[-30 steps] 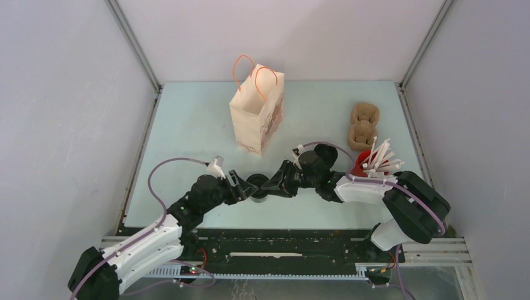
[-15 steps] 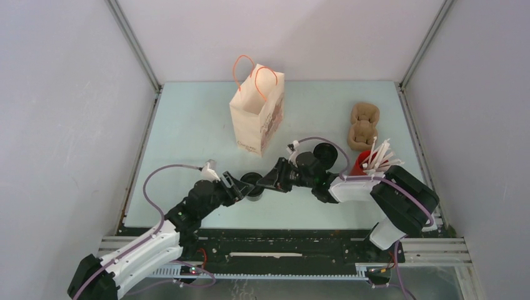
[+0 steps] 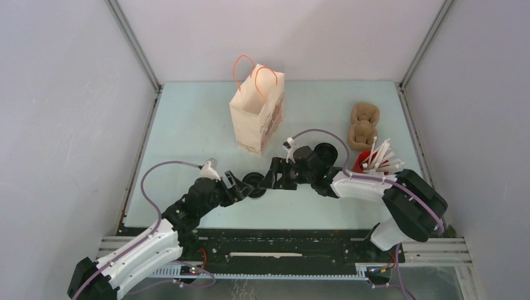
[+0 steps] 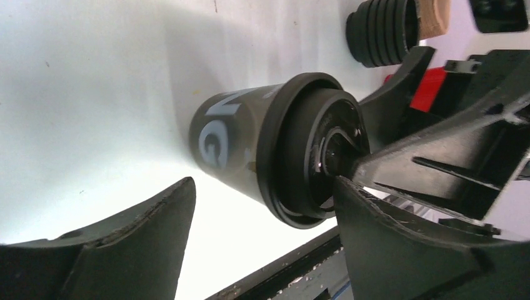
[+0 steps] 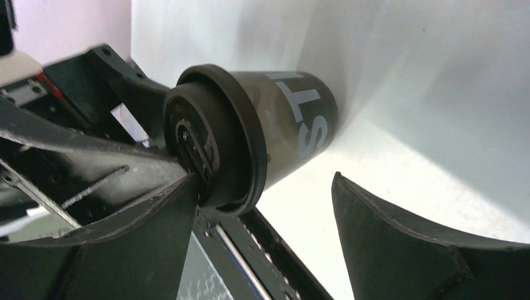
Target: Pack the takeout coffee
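Observation:
The takeout coffee [image 3: 255, 183] is a black lidded cup with white lettering, standing on the pale table near its front edge. In the left wrist view the cup [image 4: 275, 150] sits just beyond my left gripper [image 4: 262, 209], whose jaws stand wide apart; the right-hand fingertip [image 4: 350, 194] is close to the lid's rim. From the other side, my right gripper [image 5: 262, 187] is open too, with the cup [image 5: 250, 137] ahead of its tips. Seen from above, the left gripper [image 3: 240, 186] and right gripper [image 3: 270, 178] flank the cup.
A paper bag [image 3: 257, 112] with orange handles stands open behind the cup. A brown pulp carrier [image 3: 362, 125] lies at the back right. A red cup of white sticks [image 3: 370, 164] and a black ribbed stack [image 3: 324, 152] stand beside the right arm. The table's front edge is close.
Both grippers have opened wider, the right one by much more. The arms have shifted slightly, and the cup still stands about where it was.

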{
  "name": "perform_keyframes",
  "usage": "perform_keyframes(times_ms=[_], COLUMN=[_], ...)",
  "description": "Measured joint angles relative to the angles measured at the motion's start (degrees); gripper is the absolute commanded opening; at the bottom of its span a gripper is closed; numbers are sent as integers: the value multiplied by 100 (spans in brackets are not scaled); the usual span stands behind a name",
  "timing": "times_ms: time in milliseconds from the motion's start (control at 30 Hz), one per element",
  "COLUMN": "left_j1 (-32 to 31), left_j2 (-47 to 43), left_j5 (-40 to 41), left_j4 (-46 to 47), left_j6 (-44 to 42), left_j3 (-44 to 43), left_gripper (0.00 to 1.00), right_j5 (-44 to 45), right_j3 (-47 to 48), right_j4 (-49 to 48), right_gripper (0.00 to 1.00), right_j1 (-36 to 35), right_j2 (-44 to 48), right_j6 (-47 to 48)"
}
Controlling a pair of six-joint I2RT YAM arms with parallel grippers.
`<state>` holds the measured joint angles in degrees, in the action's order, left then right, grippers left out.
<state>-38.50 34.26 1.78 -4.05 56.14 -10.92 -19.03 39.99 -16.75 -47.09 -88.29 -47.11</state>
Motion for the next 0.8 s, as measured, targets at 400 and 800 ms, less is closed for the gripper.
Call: perform_keyframes(times_ms=[400,800], left_j1=[219,302], left_j2=[544,848], left_j5=[-144,-507], left_j4=[-942,-940], left_j6=[-769,-977], left_j3=[-1150,-1502], left_gripper=[99,80], right_j5=[-949,-1351], right_j3=[103,402], right_j4=[1283,1451], right_gripper=[91,94], right_j1=[599,726], right_j2=[481,481], right_j6=[780,1207])
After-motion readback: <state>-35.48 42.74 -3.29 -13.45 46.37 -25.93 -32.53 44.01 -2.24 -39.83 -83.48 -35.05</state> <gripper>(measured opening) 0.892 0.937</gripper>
